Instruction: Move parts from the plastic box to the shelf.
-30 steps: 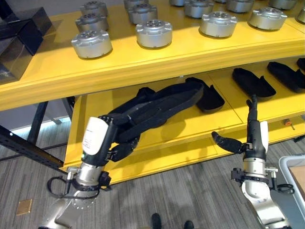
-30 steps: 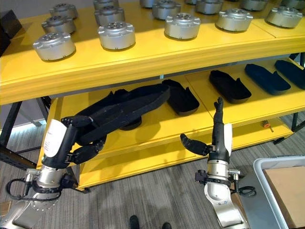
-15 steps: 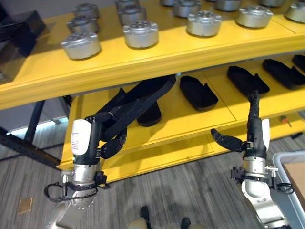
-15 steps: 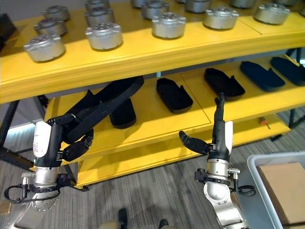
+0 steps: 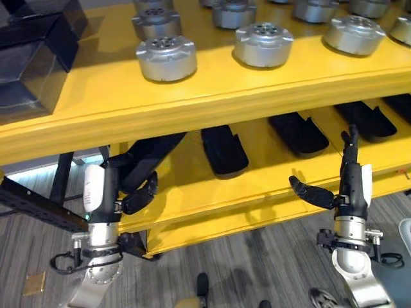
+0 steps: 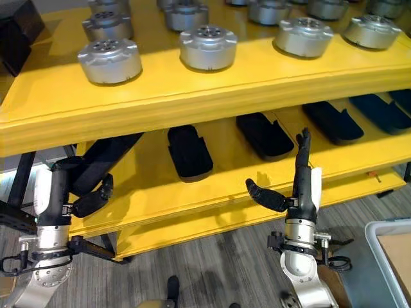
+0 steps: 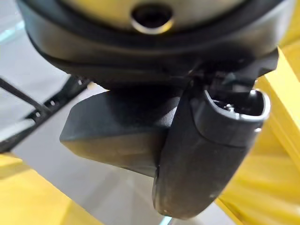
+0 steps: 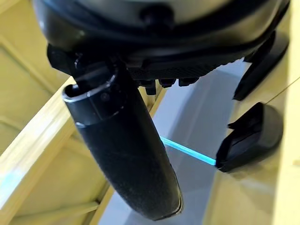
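Left robot hand [image 5: 131, 186] carried black part [image 5: 149, 154] seemingly deeper.

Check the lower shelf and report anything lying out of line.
One black part at the lower shelf's left end lies slanted in the left hand's grasp; the other black parts lie flat in a row.

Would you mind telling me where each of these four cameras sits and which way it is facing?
Left eye view: on the head, looking down at the yellow shelf; left hand holds a long black part, right hand open.
Right eye view: beside it on the head, same scene: silver round parts above, black parts below.
Left wrist view: on the left wrist, looking along its thumb to the black part.
Right wrist view: on the right wrist, looking along its thumb toward the shelf.
Both eye views share both hands and both shelf levels.
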Motion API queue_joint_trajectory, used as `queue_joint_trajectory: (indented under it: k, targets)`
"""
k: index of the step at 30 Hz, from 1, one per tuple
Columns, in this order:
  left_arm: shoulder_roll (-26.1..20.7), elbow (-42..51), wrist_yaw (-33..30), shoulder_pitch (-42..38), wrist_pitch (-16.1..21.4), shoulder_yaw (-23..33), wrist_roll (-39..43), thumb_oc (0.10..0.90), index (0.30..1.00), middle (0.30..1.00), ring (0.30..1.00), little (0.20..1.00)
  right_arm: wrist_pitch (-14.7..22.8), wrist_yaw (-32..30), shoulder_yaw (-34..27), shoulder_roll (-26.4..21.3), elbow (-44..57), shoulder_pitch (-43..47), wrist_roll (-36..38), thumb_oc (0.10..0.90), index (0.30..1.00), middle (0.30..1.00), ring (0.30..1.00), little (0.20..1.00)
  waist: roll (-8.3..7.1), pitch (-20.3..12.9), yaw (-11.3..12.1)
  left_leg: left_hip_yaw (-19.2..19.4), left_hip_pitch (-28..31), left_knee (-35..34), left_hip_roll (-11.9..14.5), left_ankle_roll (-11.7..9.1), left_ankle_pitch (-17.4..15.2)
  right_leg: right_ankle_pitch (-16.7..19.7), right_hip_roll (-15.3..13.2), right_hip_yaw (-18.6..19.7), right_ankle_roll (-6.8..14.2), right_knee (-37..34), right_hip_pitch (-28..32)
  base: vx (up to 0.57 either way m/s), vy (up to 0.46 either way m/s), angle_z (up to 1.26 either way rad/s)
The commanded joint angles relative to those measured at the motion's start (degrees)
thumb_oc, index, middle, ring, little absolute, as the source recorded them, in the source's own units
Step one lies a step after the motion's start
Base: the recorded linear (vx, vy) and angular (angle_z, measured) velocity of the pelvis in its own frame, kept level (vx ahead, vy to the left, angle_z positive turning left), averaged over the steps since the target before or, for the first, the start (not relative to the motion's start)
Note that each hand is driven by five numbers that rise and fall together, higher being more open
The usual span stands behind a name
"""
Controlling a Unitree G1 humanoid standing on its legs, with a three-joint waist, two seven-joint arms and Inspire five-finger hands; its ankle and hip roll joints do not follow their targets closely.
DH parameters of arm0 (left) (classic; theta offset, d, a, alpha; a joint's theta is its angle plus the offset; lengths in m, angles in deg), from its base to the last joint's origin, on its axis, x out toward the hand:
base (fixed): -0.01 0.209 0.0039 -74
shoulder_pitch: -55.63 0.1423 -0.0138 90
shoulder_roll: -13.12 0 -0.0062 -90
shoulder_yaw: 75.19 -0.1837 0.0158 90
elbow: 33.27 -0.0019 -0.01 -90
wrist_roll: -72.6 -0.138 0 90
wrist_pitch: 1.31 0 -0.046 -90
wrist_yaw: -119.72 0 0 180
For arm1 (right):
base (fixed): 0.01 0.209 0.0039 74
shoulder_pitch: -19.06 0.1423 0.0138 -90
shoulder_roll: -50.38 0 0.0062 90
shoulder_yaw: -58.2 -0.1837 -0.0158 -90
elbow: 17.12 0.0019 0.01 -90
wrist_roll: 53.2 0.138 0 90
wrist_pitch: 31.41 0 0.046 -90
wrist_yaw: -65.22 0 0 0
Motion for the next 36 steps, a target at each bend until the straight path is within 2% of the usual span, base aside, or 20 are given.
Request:
queue_joint_trajectory:
  k: [1, 4, 9, 12, 18, 24, 27, 36]
  targets:
    - [1.43, 3.30, -3.26, -4.98, 4.67, 4.61, 5.10, 0.400, 0.300, 0.300, 0.300, 0.300, 3.05, -4.01, -3.62, -2.42, 4.16, 4.79, -1.83, 0.900, 1.000, 1.000, 1.000, 1.000, 0.03, -5.62, -0.62, 1.50, 4.91, -0.06, 4.25, -2.34, -8.72, 0.46, 4.64, -2.12, -3.87, 2.49, -5.23, 0.02, 0.044, -0.03]
    - [2.77, 1.08, -1.48, -5.61, 4.30, 4.95, 11.35, 0.400, 0.300, 0.300, 0.300, 0.300, 2.56, -4.52, -3.38, -2.27, 3.62, 4.93, -2.23, 0.900, 1.000, 1.000, 1.000, 1.000, -0.37, -5.84, -0.71, 2.06, 5.19, -0.18, 4.23, -2.13, -8.96, 0.73, 4.48, -2.07, -3.59, 2.16, -5.18, 0.01, 0.018, -0.05]
    - [4.52, -3.17, 1.90, -8.07, 0.41, 3.36, 16.55, 0.400, 0.300, 0.300, 0.300, 0.300, 1.54, -4.23, -2.65, -2.43, 2.77, 5.77, -1.89, 0.900, 1.000, 1.000, 1.000, 1.000, -0.81, -6.06, -1.26, 2.82, 5.58, -0.38, 4.38, -1.92, -9.20, 1.08, 4.32, -1.85, -3.27, 1.94, -5.32, -0.01, -0.001, -0.07]
    - [6.58, -6.68, 3.86, -9.95, -1.30, 1.48, 22.90, 0.400, 0.300, 0.300, 0.300, 0.300, 1.01, -4.91, -1.75, -2.34, 2.18, 6.51, -2.11, 0.900, 1.000, 1.000, 1.000, 1.000, -1.01, -6.23, -1.65, 3.31, 5.86, -0.38, 4.45, -1.75, -9.41, 1.37, 4.28, -1.76, -3.14, 1.61, -5.25, 0.00, -0.004, -0.01]
    - [11.88, -19.12, 1.63, -15.19, -4.93, -1.41, 30.45, 0.400, 0.300, 0.300, 0.300, 0.300, 0.47, -5.05, -0.69, -2.27, 1.10, 7.84, -2.02, 0.900, 1.000, 1.000, 1.000, 1.000, -1.21, -6.91, -3.24, 4.81, 6.61, -0.38, 4.92, -1.73, -9.64, 2.02, 4.28, -1.21, -2.82, 0.74, -5.11, 0.01, -0.023, -0.06]
    - [13.73, -28.35, -2.31, -19.28, -6.50, -1.72, 28.65, 0.400, 0.300, 0.300, 0.300, 0.300, 0.61, -4.26, 0.10, -2.36, 0.43, 8.24, -1.79, 0.900, 1.000, 1.000, 1.000, 1.000, -1.05, -7.11, -4.69, 5.90, 7.14, -0.38, 5.36, -1.77, -9.59, 2.05, 4.48, -0.56, -2.73, 0.75, -5.36, 0.01, -0.008, -0.10]
    - [13.92, -33.59, -3.29, -21.07, -6.04, -1.44, 29.57, 0.400, 0.300, 0.300, 0.300, 0.300, 0.84, -3.96, 0.62, -2.70, -0.14, 8.48, -1.48, 0.900, 1.000, 1.000, 1.000, 1.000, -0.93, -7.05, -5.41, 6.39, 7.43, -0.38, 5.48, -1.79, -9.56, 2.03, 4.49, -0.23, -2.62, 0.73, -5.35, 0.02, 0.006, -0.17]
    - [13.97, -42.92, -7.67, -24.63, -9.66, -1.09, 27.05, 0.400, 0.300, 0.300, 0.300, 0.300, 0.84, -3.09, 1.96, -2.62, -1.11, 8.90, -2.28, 0.900, 1.000, 1.000, 1.000, 1.000, -0.87, -6.58, -6.77, 7.36, 8.01, -0.38, 5.69, -1.64, -9.64, 2.00, 4.54, 0.47, -2.43, 1.00, -5.56, 0.01, 0.007, -0.04]
